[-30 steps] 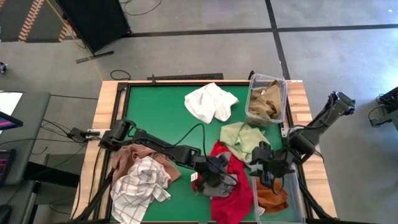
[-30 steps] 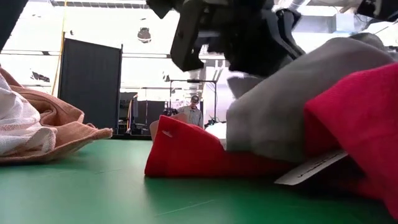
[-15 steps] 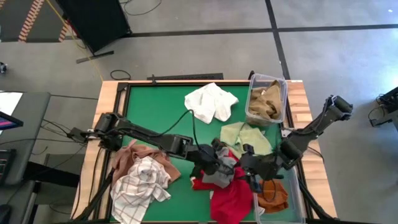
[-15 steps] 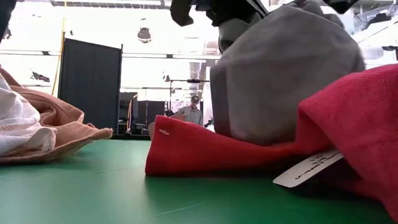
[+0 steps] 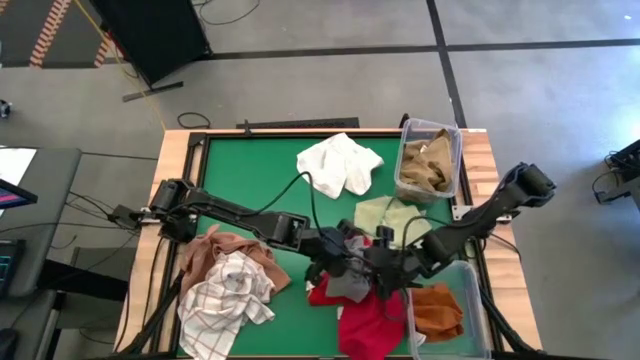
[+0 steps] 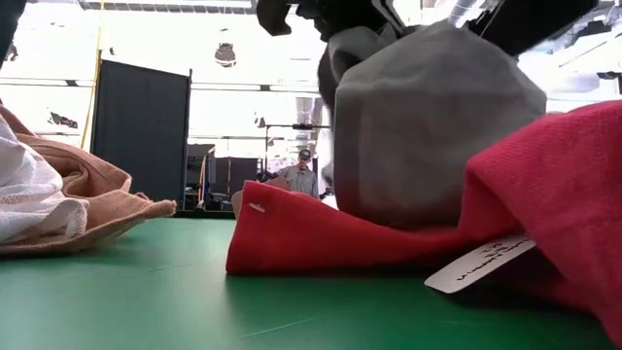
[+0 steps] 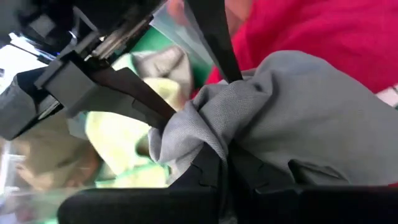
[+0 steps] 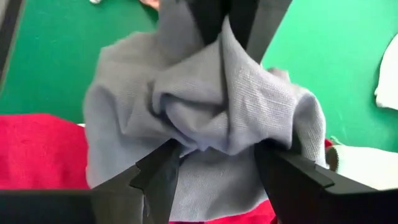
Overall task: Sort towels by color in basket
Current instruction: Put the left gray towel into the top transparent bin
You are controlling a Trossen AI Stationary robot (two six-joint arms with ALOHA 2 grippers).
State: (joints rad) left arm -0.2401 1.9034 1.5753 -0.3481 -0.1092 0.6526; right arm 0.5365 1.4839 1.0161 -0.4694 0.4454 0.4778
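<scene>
High view: the left gripper (image 5: 345, 262) pinched the grey towel (image 5: 350, 283) above the red towel (image 5: 372, 318). Right wrist view: the right gripper (image 8: 214, 163) straddled it, jaws spread. I judged handover; closing comes next.

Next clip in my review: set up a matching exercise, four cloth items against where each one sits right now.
Items:
1. crumpled grey cloth towel
2. soft white cloth towel
3. rust orange cloth towel
4. white towel with red check

Places:
A. in the clear bin at the table's near right
B. on the brown towel, near left
C. pinched by the left tool, over the red towel
D. alone on the green mat, far middle

Pairs: 1-C, 2-D, 3-A, 4-B
</scene>
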